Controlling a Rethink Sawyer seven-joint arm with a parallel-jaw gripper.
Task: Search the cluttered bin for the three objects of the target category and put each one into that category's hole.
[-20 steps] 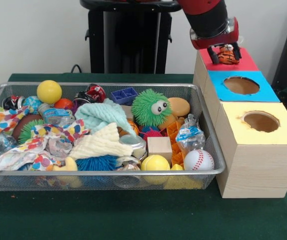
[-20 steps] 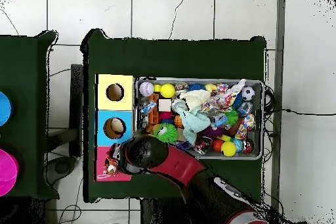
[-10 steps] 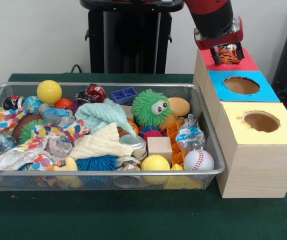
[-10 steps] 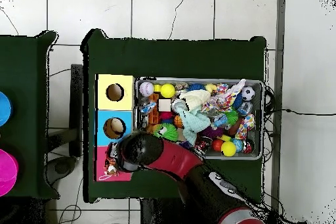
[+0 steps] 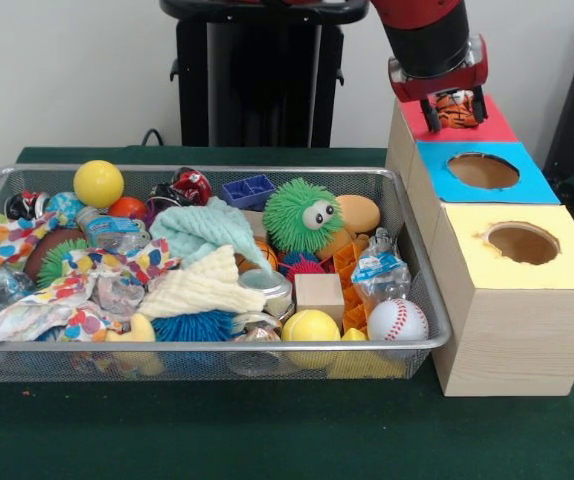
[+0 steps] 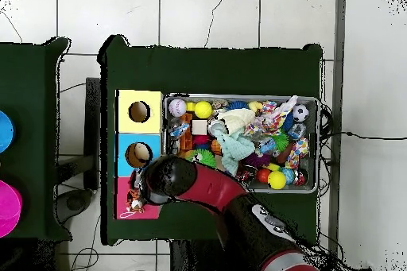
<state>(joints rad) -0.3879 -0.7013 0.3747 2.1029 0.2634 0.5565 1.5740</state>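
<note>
Front view, near to far. Bench (image 5: 267, 440): green cloth. Wire bin (image 5: 422, 300): full of clutter, baseball (image 5: 397, 320) at its near corner. Yellow box (image 5: 557, 270), then blue box (image 5: 507, 185), holes open. Red box (image 5: 487, 125), farthest. Hand (image 5: 453, 108) was open around a tiger toy (image 5: 454, 112) on the red top. Its hole was hidden; best centred over the opening.

The end effector (image 5: 453, 103) is open around an orange striped toy (image 5: 454, 110) on the red box top (image 5: 494, 127). Beside it, the wire bin (image 5: 419, 290) holds cluttered toys, including 1 baseball (image 5: 397, 320).
</note>
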